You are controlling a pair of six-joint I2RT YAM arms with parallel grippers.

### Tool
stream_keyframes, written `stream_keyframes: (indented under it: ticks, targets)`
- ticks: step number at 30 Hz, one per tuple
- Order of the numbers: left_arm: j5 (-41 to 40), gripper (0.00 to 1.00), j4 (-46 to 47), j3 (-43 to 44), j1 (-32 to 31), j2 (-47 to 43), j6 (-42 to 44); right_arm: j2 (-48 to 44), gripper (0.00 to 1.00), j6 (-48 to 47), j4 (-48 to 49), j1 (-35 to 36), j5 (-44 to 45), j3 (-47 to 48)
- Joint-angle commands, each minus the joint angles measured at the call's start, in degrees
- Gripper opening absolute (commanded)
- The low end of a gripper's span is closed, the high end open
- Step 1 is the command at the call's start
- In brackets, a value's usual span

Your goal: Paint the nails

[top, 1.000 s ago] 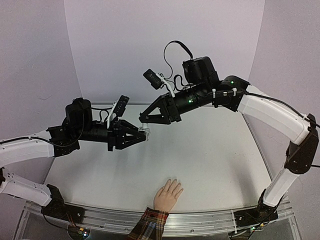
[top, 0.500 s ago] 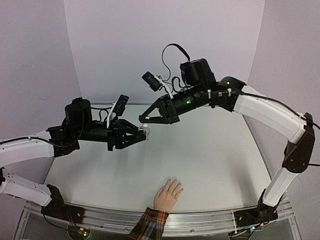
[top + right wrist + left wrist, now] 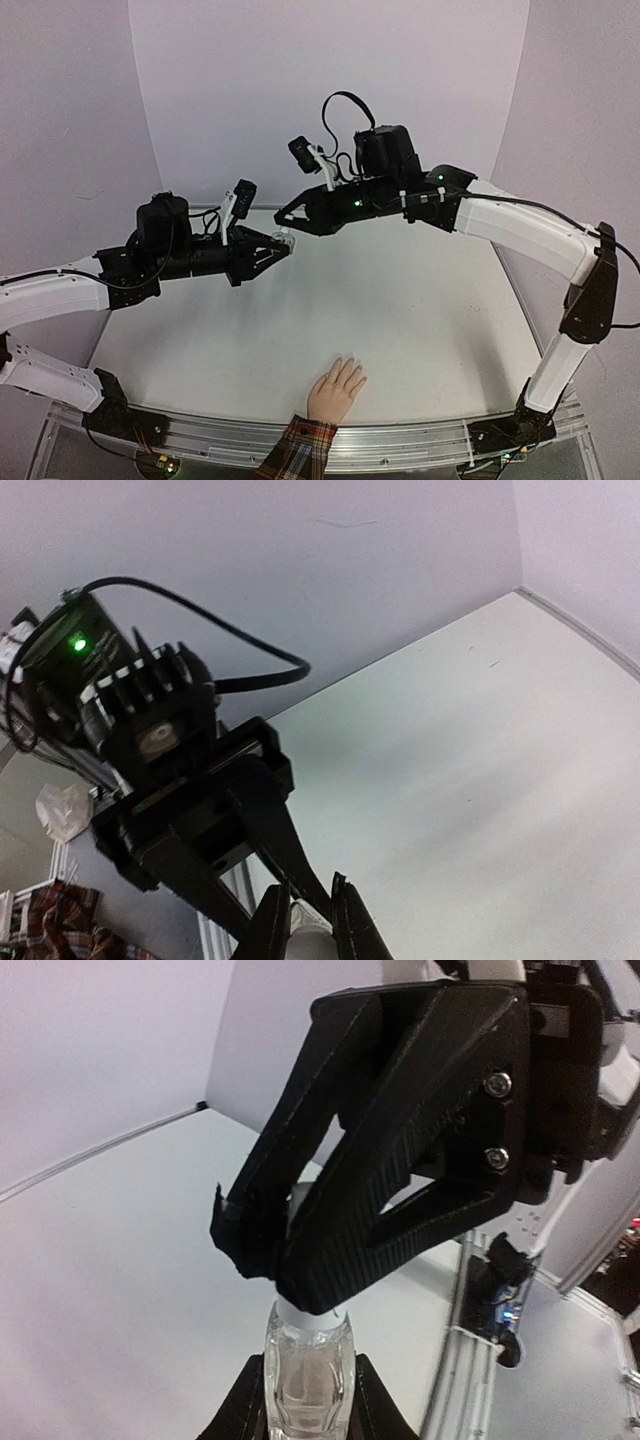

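From the top view, the peach hand [image 3: 335, 390] lies flat at the counter's [image 3: 430, 320] near edge, and the nails [image 3: 349, 363] at its fingertips are pale. Far beyond the hand and raised, the left claw [image 3: 281, 244] pinches a small clear bottle [image 3: 286, 239], and the right claw [image 3: 283, 220] meets it from above.

From the left wrist, the right claw is clamped on the bottle's white cap [image 3: 312, 1317].

From the right wrist, that claw's fingers [image 3: 268, 922] press on the cap.
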Motion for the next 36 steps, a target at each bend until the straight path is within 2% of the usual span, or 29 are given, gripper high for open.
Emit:
stream_keyframes:
  ticks: [1, 5, 8, 13, 17, 19, 21, 23, 25, 30, 33, 36]
  targets:
    - [-16.8, 0.00, 7.1, 6.4, 0.9, 2.8, 5.8, 6.0, 0.00, 8.7, -3.8, 3.9, 13.8, 3.3]
    - [-24.4, 0.00, 10.8, 6.5, 0.9, 7.2, 8.4, 11.3, 0.00, 22.0, -9.4, 8.4, 40.2, 9.3]
    - [-27.5, 0.00, 13.4, 6.6, 0.8, 9.8, 8.6, 13.8, 0.00, 28.1, -12.6, 10.7, 51.8, 12.7]
    - [-27.0, 0.00, 14.3, 6.1, 0.8, 10.9, 7.5, 16.0, 0.02, 28.6, -14.2, 12.1, 55.6, 17.9]
    - [-25.4, 0.00, 13.6, 3.6, 0.8, 9.5, 5.3, 12.9, 0.28, 26.4, -14.4, 11.0, 55.8, 16.7]
    - [-24.0, 0.00, 12.2, 2.0, 0.8, 7.9, 4.0, 9.3, 0.41, 24.7, -13.6, 9.3, 52.1, 13.4]
    - [-22.4, 0.00, 10.0, 0.8, 0.8, 6.0, 2.6, 5.3, 0.63, 21.5, -12.3, 8.1, 47.6, 10.1]
    - [-19.7, 0.00, 7.2, 0.3, 0.8, 4.2, 1.5, 1.8, 0.77, 16.0, -11.4, 6.4, 40.8, 7.3]
    - [-15.0, 0.00, 4.7, 0.5, 0.9, 3.1, 0.8, -0.8, 0.92, 9.6, -10.2, 4.7, 29.6, 4.4]
    - [1.2, 0.00, 3.8, -0.2, 1.0, 0.1, -0.1, -4.6, 0.94, -4.7, -9.3, 0.1, -1.2, 0.7]
    - [12.4, 0.00, 5.5, -0.9, 1.0, -0.8, -0.4, -4.6, 0.89, -6.6, -9.2, -2.0, -13.5, 1.8]
    - [18.9, 0.00, 9.1, -2.5, 1.1, -2.1, -1.6, -3.2, 0.79, -6.5, -9.0, -2.9, -21.2, 4.6]
